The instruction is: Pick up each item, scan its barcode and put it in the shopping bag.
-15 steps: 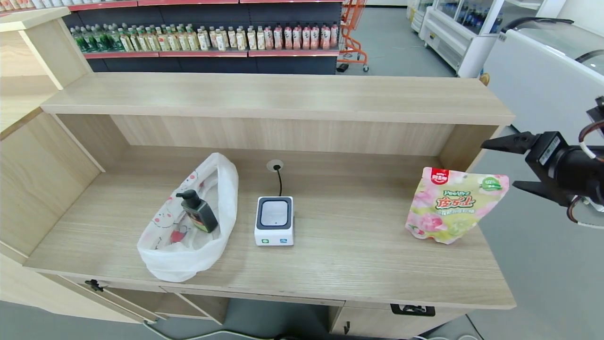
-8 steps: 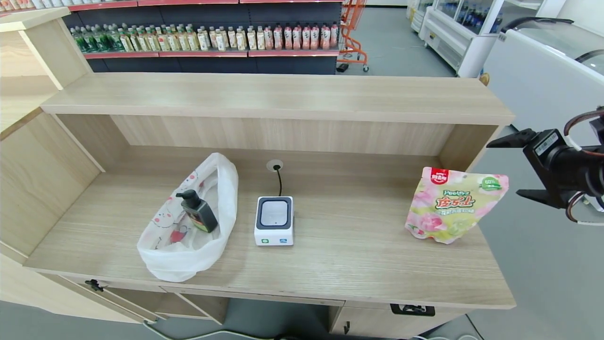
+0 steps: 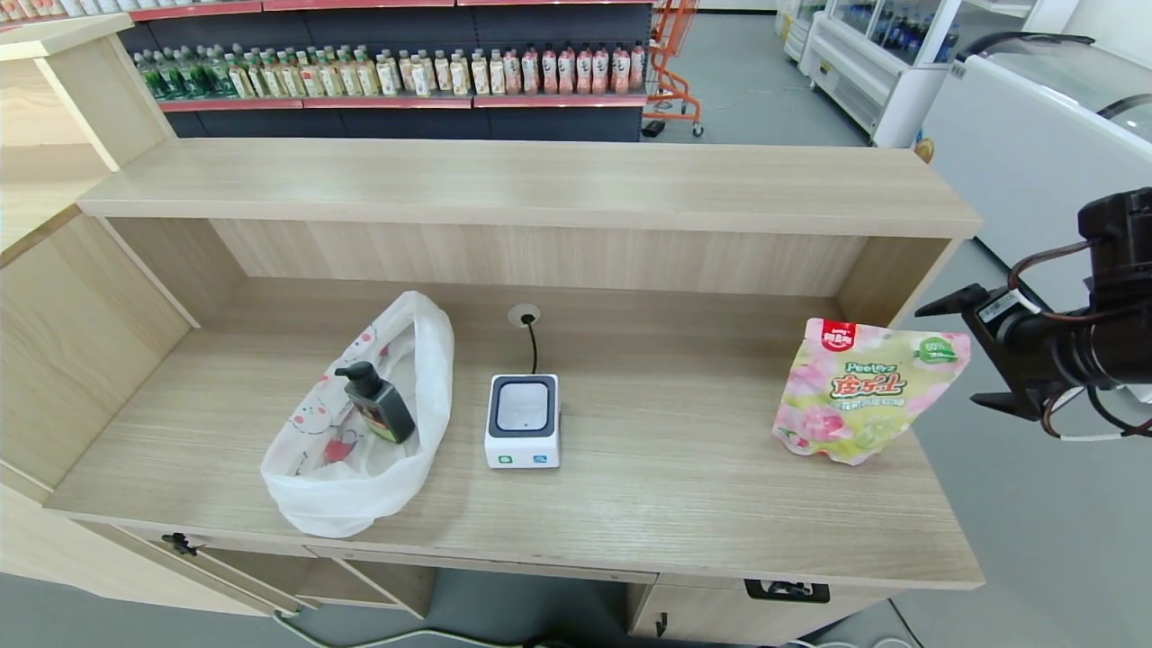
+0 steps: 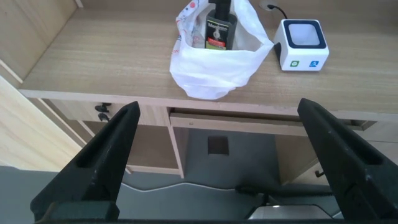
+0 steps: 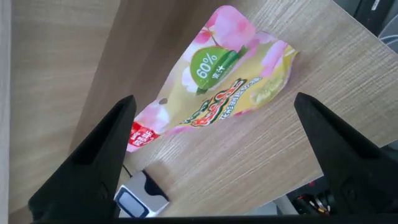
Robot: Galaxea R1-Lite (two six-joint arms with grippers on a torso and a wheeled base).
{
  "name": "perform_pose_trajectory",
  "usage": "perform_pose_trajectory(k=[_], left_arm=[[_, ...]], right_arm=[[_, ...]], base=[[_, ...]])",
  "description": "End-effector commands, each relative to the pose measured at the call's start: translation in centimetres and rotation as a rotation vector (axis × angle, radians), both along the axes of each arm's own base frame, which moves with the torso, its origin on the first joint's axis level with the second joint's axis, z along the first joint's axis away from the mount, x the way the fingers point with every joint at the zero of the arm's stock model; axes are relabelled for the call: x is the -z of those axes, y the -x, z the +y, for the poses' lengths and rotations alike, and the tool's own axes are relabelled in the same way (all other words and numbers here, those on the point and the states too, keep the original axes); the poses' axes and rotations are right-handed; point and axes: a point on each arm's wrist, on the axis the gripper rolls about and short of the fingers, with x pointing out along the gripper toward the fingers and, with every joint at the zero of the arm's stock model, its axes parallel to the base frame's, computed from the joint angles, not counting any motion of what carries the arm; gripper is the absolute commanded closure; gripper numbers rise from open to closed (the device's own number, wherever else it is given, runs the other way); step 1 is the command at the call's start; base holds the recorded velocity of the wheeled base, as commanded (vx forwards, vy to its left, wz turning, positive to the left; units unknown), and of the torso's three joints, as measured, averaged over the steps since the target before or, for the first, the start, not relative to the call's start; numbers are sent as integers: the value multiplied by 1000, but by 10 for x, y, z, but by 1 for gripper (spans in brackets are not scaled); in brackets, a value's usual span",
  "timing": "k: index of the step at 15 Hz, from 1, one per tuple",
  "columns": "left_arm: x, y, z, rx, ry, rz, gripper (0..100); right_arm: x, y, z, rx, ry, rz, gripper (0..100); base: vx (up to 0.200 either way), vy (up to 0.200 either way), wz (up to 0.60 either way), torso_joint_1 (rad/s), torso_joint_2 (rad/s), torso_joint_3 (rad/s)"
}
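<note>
A pink and green snack pouch (image 3: 868, 391) stands on the wooden counter (image 3: 648, 486) near its right end. My right gripper (image 3: 965, 354) hovers open just right of the pouch, off the counter's edge; the wrist view frames the pouch (image 5: 217, 87) between the spread fingers of that gripper (image 5: 214, 102). A white shopping bag (image 3: 360, 432) lies open at the left with a dark pump bottle (image 3: 378, 405) inside. The white barcode scanner (image 3: 522, 420) sits mid-counter. My left gripper (image 4: 219, 109) is open, above and in front of the counter's front edge, facing the bag (image 4: 214, 62), the bottle (image 4: 219, 28) and the scanner (image 4: 303, 45).
A raised wooden ledge (image 3: 531, 184) backs the counter, and a side wall (image 3: 81, 333) closes its left end. The scanner's cable (image 3: 532, 346) runs to a hole at the back. Drawers (image 4: 236, 121) sit under the front edge. Bare wood lies between scanner and pouch.
My right gripper has dropped lower beside the pouch and its wrist has turned, still open. The pouch, bag, bottle and scanner have not moved.
</note>
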Motion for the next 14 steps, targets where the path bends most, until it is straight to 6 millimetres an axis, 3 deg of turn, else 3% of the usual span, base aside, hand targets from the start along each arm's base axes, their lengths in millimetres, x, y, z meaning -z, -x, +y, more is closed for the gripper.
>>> perform_pose_trajectory(k=[1, 7, 12, 13, 14], left_arm=[[0, 0, 0, 1, 0, 0, 0], [0, 0, 0, -1, 0, 0, 0], [0, 0, 0, 1, 0, 0, 0], [0, 0, 0, -1, 0, 0, 0], [0, 0, 0, -1, 0, 0, 0]], right_arm=[[15, -14, -1, 1, -5, 48, 0], [54, -44, 5, -30, 12, 93, 0], [87, -60, 22, -146, 105, 144, 0], [90, -62, 25, -157, 109, 145, 100], [97, -63, 29, -195, 142, 166, 100]], base=[[0, 0, 0, 0, 0, 0], [0, 0, 0, 0, 0, 0], [0, 0, 0, 0, 0, 0], [0, 0, 0, 0, 0, 0], [0, 0, 0, 0, 0, 0]])
